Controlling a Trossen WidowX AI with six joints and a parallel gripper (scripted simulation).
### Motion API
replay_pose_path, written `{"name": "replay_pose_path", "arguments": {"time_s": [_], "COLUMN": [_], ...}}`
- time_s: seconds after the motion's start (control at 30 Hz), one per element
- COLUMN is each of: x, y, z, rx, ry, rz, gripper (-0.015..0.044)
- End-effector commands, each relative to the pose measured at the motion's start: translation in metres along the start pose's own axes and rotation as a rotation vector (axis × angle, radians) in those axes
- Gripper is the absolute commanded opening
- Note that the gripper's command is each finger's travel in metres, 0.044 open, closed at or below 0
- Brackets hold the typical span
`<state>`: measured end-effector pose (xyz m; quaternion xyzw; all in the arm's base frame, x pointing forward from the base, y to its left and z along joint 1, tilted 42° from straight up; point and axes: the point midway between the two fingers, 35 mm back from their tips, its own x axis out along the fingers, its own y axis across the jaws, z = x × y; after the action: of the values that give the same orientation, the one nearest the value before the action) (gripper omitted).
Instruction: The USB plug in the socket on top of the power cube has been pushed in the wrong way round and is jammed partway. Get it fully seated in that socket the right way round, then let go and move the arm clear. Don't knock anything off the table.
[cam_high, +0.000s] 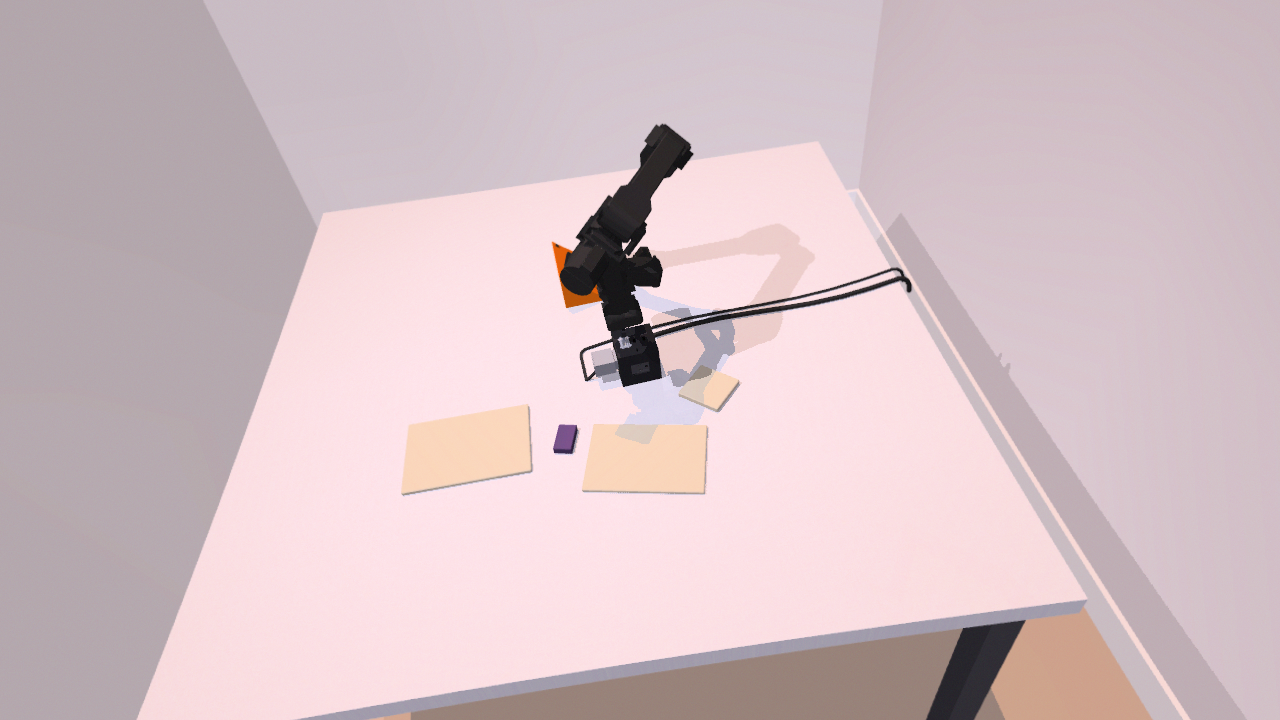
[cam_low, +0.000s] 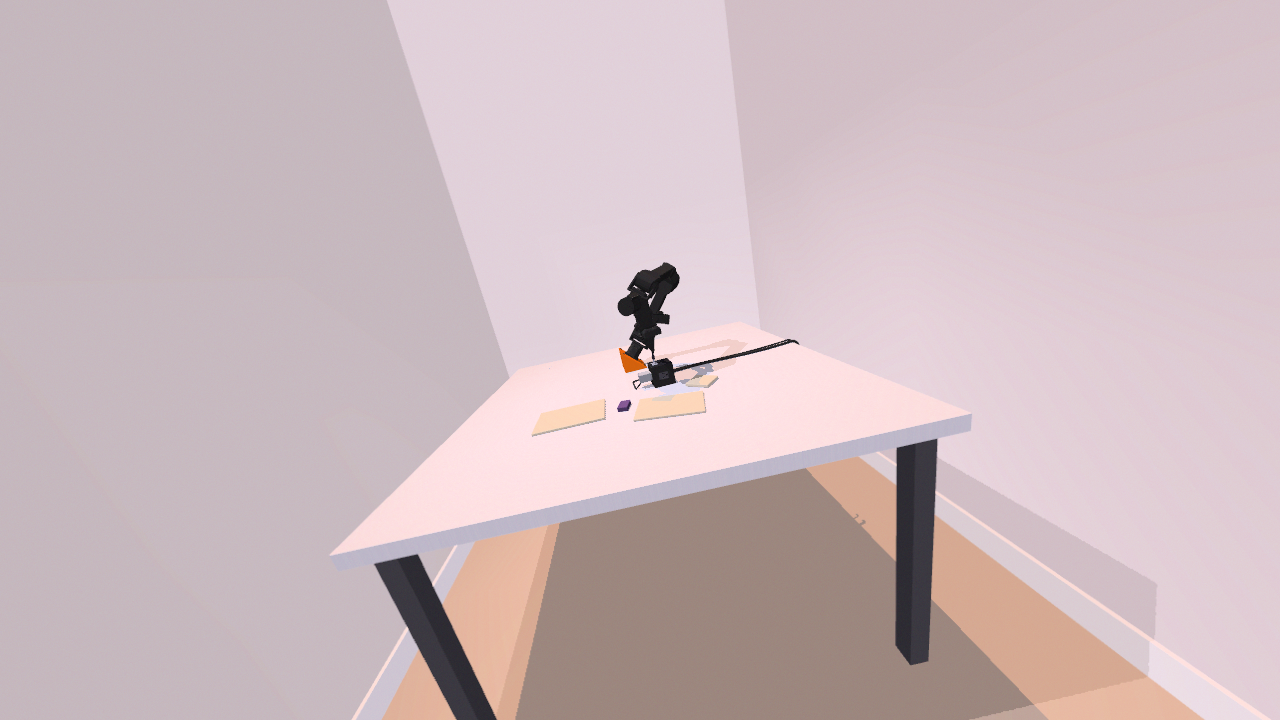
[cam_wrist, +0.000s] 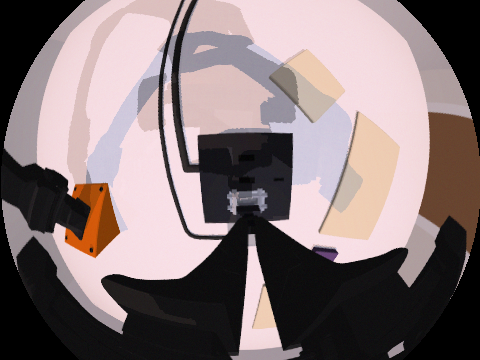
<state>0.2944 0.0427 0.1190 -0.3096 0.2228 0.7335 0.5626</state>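
The black power cube (cam_high: 639, 368) (cam_low: 663, 375) (cam_wrist: 215, 200) stands on the table, with dark slots in its top. A pale silvery shape (cam_wrist: 247, 200) surrounds the slot nearest my fingers. My gripper (cam_wrist: 250, 224) (cam_low: 652, 357) points down at the cube's top, over the edge on the grey block's side in the wrist view. Its fingers are nearly together, shut on a small dark piece that looks like the USB plug (cam_wrist: 251, 228). The plug is mostly hidden, so which way round it faces and its depth cannot be told.
A grey block (cam_high: 605, 365) sticks out of the cube's side, with a looped black cable (cam_high: 778, 301) beside it. An orange wedge (cam_high: 577, 284) (cam_wrist: 97, 225) is behind. A purple block (cam_high: 564, 438) lies between two beige boards (cam_high: 468, 452) (cam_high: 646, 465); a smaller board (cam_high: 716, 394) lies near the cube.
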Motion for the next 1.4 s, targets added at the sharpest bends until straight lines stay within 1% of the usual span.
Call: {"name": "replay_pose_path", "arguments": {"time_s": [0.0, 1.37], "x": [0.0006, 0.0055], "y": [-0.0008, -0.0009], "z": [0.0004, 0.0001], "rx": [-0.004, -0.004], "ry": [-0.004, -0.004], "rz": [-0.005, -0.005], "gripper": [0.0, 0.0]}}
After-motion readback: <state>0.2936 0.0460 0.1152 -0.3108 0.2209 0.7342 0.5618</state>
